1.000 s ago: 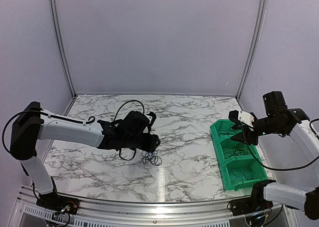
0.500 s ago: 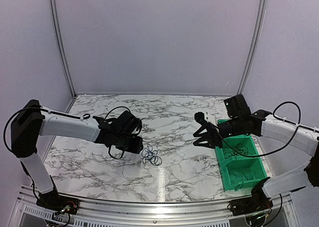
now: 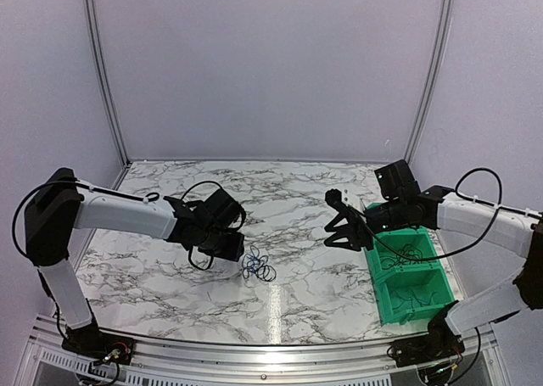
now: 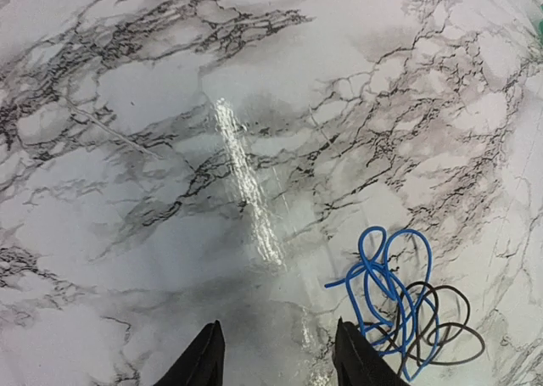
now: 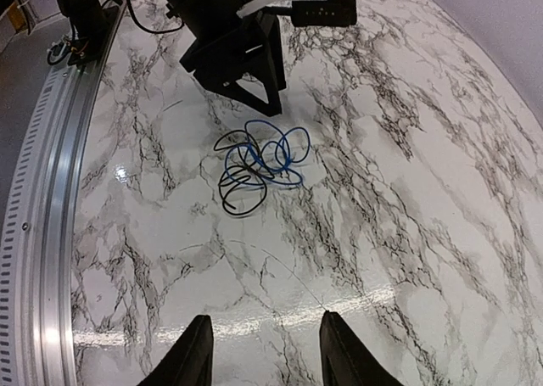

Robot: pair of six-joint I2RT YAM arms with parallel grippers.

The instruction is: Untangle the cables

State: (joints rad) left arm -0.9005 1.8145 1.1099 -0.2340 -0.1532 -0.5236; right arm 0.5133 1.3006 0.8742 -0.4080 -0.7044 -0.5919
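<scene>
The cables (image 3: 256, 267) lie as a small tangle of blue and black loops on the marble table, also seen in the left wrist view (image 4: 399, 310) and the right wrist view (image 5: 259, 165). My left gripper (image 3: 231, 252) hovers just left of the tangle, open and empty (image 4: 276, 356), with the tangle beside its right finger, not between the fingers. My right gripper (image 3: 338, 220) hangs open over the table's right-middle, well short of the tangle, with nothing between its fingers (image 5: 265, 344).
A green bin (image 3: 379, 294) with three compartments stands at the right edge, thin black wires inside it. The left gripper's black body (image 5: 246, 55) looms just beyond the tangle in the right wrist view. A metal rail (image 3: 254, 352) runs along the near edge.
My right arm has swung from above the green bin leftward over the table. My left gripper has drawn back to the left, off the tangle, which stays put.
</scene>
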